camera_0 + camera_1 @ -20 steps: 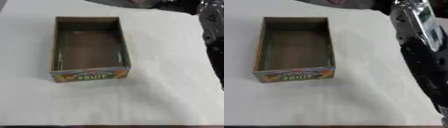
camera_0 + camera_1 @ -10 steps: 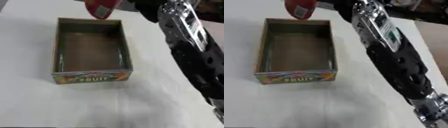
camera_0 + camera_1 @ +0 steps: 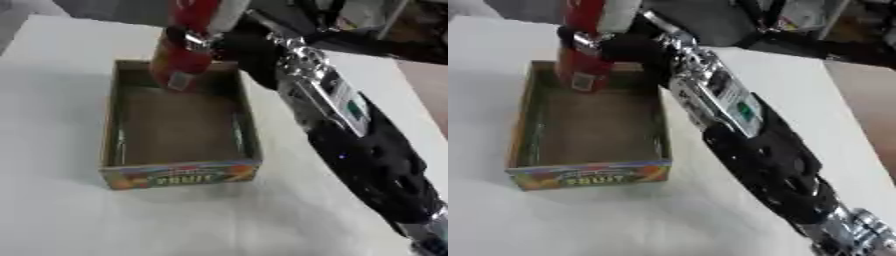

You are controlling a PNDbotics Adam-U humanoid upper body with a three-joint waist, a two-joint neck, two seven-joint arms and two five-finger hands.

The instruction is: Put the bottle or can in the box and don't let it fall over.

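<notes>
A red can or bottle point(image 3: 182, 59) with a small white label hangs upright over the far end of the open cardboard box point(image 3: 179, 175), whose front panel reads FRUIT. My right hand point(image 3: 229, 44) is curled round it from the right, with dark fingers across its lower half. The right arm point(image 3: 745, 135), black with silver joints, stretches from the lower right across the table to the box's far right corner. The can's base hangs clear of the box floor. My left hand shows in neither view.
The box stands on a white table point(image 3: 52, 215). Dark equipment point(image 3: 798, 20) lies beyond the table's far edge at the upper right. The table's right edge point(image 3: 859, 125) runs close beside my arm.
My right arm has come in from the right and reached further forward. The red can has come down from above the box's far wall to its far end.
</notes>
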